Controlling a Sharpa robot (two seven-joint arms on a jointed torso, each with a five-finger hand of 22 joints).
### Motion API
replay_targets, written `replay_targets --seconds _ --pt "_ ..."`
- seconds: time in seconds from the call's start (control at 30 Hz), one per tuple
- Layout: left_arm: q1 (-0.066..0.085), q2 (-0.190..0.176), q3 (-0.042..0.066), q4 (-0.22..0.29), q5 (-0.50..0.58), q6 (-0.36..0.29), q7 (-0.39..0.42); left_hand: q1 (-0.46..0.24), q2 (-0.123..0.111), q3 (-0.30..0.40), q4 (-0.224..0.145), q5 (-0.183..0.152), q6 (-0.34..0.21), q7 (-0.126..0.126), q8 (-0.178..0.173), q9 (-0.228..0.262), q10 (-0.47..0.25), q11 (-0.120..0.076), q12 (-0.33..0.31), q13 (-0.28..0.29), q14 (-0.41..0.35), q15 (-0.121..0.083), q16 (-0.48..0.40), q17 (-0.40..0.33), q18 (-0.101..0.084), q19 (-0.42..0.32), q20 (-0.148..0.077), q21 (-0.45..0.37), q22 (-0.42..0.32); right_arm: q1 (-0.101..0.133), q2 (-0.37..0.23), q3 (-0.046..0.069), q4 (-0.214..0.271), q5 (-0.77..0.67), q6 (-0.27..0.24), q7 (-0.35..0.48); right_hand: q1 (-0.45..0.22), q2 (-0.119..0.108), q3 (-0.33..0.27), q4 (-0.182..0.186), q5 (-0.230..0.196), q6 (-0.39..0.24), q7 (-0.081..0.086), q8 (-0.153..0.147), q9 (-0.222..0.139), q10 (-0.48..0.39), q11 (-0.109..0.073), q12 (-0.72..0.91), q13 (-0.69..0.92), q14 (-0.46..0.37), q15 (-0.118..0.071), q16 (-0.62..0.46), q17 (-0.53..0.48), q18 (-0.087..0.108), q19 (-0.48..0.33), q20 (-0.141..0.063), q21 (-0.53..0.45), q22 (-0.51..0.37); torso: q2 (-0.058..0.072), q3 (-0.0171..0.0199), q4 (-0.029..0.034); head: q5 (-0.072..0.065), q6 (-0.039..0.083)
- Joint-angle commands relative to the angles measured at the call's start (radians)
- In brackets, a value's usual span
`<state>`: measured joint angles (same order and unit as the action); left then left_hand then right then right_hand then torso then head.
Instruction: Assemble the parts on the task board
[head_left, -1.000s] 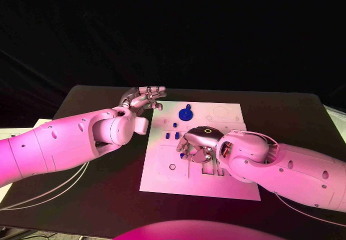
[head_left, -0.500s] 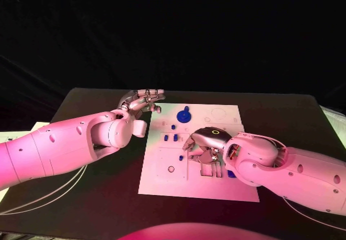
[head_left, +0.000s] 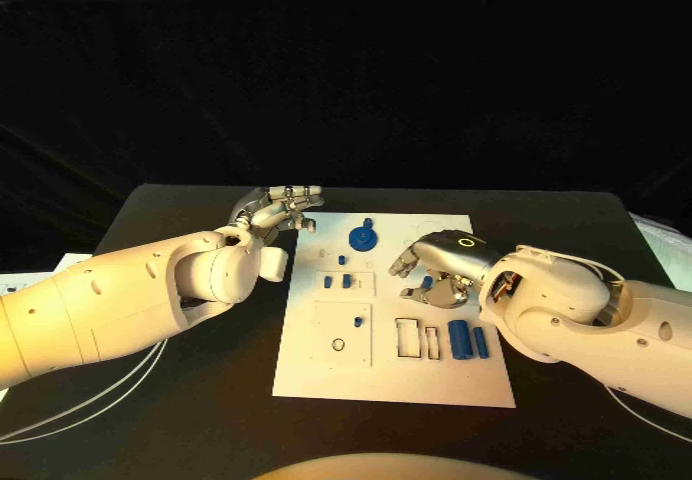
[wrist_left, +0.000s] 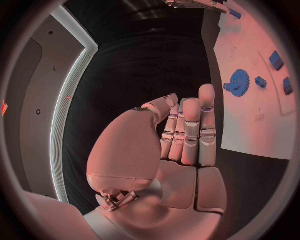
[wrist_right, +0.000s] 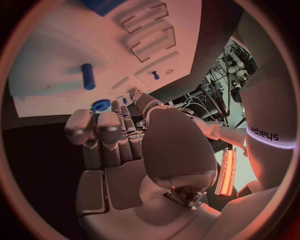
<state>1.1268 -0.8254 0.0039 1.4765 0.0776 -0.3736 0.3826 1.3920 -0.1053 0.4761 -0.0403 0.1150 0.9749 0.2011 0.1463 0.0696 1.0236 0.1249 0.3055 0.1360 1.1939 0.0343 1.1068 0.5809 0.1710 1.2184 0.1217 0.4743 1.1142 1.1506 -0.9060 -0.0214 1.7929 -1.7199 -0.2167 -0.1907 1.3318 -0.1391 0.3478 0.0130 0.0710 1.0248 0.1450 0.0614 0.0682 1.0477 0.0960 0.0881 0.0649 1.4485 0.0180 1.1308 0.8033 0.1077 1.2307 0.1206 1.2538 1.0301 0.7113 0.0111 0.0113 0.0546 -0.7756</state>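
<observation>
Task board (head_left: 397, 375) lies flat mid black bench (head_left: 188, 400), long side running away from the robot. Left hand (head_left: 281, 208) hovers just off the board's far-left corner, over bare bench; in the left wrist view its fingers (wrist_left: 190, 130) are partly bent and held side by side, thumb alongside, nothing in them, so part open & empty. Right hand (head_left: 440, 270) is over the board's right half, about mid-length, palm down; fingers curled partway under, and in the right wrist view they (wrist_right: 103, 135) bend loosely inward w/ no part visible between them; from the head view can't tell if the tips touch the board. Parts on the board: blue gear (head_left: 364, 239) w/ a small peg just beyond it near the far edge, centre; the same gear shows in the left wrist view (wrist_left: 238, 80). Small blue blocks (head_left: 336, 281) sit in the left column nearer the robot than the gear, close to a tiny blue piece (head_left: 342, 260). Two blue cylinders (head_left: 467, 340) lie side by side, lengthwise, on the right side of the board, just nearer the robot than the right hand and apart from it; beside them to the left are rectangular slots (head_left: 418, 338). A small dark ring (head_left: 338, 345) and a blue pin (head_left: 356, 322) sit in the near-left area.
</observation>
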Motion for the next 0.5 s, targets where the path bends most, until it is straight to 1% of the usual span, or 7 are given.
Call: replay_targets --seconds 0.03,0.1,0.2,0.27,0.43,0.5 --pt "0.0 0.001 0.001 0.003 -0.006 0.023 0.003 0.003 -0.003 -0.002 -0.005 -0.004 -0.005 -0.001 0.005 -0.001 -0.007 -0.002 0.004 0.001 -0.006 -0.002 0.0 -0.001 0.009 -0.003 0.004 -0.002 0.001 0.018 -0.028 0.001 0.004 -0.072 0.037 -0.091 0.008 -0.013 -0.036 0.015 -0.007 -0.006 -0.015 0.002 -0.001 -0.026 -0.007 0.007 0.0 -0.001 -0.015 -0.008 -0.007 0.015 -0.016 -0.007 -0.017 -0.022 0.0 -0.0008 -0.0008 -0.011 0.007" --pt "0.0 0.0 0.001 0.004 -0.006 0.023 0.003 0.003 -0.003 -0.002 -0.005 -0.004 -0.005 -0.001 0.005 -0.001 -0.007 -0.002 0.004 0.001 -0.006 -0.002 0.0 -0.001 0.009 -0.003 0.004 -0.002 0.001 0.025 -0.043 0.001 0.002 -0.08 0.058 -0.1 0.018 -0.015 -0.066 0.029 -0.007 -0.009 -0.02 0.002 -0.001 -0.044 -0.011 0.011 0.0 0.0 -0.017 -0.012 -0.013 0.016 -0.02 -0.011 -0.025 -0.03 0.001 -0.0012 -0.0008 -0.017 0.011" --pt "0.0 -0.001 0.001 0.006 -0.006 0.023 0.003 0.003 -0.003 -0.002 -0.005 -0.004 -0.005 -0.001 0.005 -0.001 -0.007 -0.002 0.004 0.001 -0.006 -0.002 0.0 -0.001 0.009 -0.003 0.004 -0.002 0.001 0.029 -0.055 0.001 -0.003 -0.082 0.085 -0.104 0.036 -0.015 -0.111 0.052 -0.004 -0.014 -0.027 0.001 -0.001 -0.065 -0.018 0.019 0.0 0.003 -0.024 -0.016 -0.019 0.017 -0.021 -0.02 -0.031 -0.036 0.001 -0.0001 -0.001 -0.022 0.013" --pt "0.0 -0.001 0.001 0.006 -0.006 0.024 0.003 0.003 -0.003 -0.002 -0.005 -0.004 -0.005 -0.001 0.005 -0.001 -0.007 -0.002 0.004 0.001 -0.006 -0.002 0.0 -0.001 0.009 -0.003 0.004 -0.002 0.001 0.029 -0.06 0.0 -0.007 -0.082 0.102 -0.102 0.049 -0.014 -0.137 0.067 -0.001 -0.015 -0.03 0.001 -0.001 -0.076 -0.018 0.026 0.0 0.004 -0.027 -0.018 -0.023 0.017 -0.02 -0.023 -0.034 -0.038 0.002 0.001 -0.0004 -0.023 0.014" --pt "0.0 -0.001 0.001 0.007 -0.006 0.025 0.003 0.003 -0.003 -0.002 -0.005 -0.004 -0.005 -0.001 0.005 -0.001 -0.007 -0.002 0.004 0.001 -0.006 -0.002 0.0 -0.001 0.009 -0.003 0.004 -0.002 0.001 0.027 -0.061 -0.002 -0.017 -0.074 0.133 -0.094 0.064 -0.01 -0.16 0.082 0.004 -0.017 -0.033 0.002 -0.001 -0.084 -0.017 0.035 0.0 0.006 -0.026 -0.019 -0.024 0.016 -0.019 -0.023 -0.036 -0.04 0.001 0.0012 0.0012 -0.025 0.015" --pt "0.0 -0.001 0.001 0.007 -0.006 0.025 0.002 0.003 -0.003 -0.002 -0.005 -0.004 -0.005 -0.001 0.005 -0.001 -0.007 -0.002 0.004 0.001 -0.006 -0.002 0.0 -0.001 0.009 -0.003 0.004 -0.002 0.001 0.025 -0.058 -0.003 -0.022 -0.068 0.147 -0.088 0.071 -0.003 -0.166 0.087 0.006 -0.014 -0.033 0.003 -0.001 -0.082 -0.015 0.042 0.001 0.007 -0.023 -0.018 -0.024 0.016 -0.017 -0.021 -0.036 -0.039 0.001 0.0004 0.0016 -0.026 0.015"
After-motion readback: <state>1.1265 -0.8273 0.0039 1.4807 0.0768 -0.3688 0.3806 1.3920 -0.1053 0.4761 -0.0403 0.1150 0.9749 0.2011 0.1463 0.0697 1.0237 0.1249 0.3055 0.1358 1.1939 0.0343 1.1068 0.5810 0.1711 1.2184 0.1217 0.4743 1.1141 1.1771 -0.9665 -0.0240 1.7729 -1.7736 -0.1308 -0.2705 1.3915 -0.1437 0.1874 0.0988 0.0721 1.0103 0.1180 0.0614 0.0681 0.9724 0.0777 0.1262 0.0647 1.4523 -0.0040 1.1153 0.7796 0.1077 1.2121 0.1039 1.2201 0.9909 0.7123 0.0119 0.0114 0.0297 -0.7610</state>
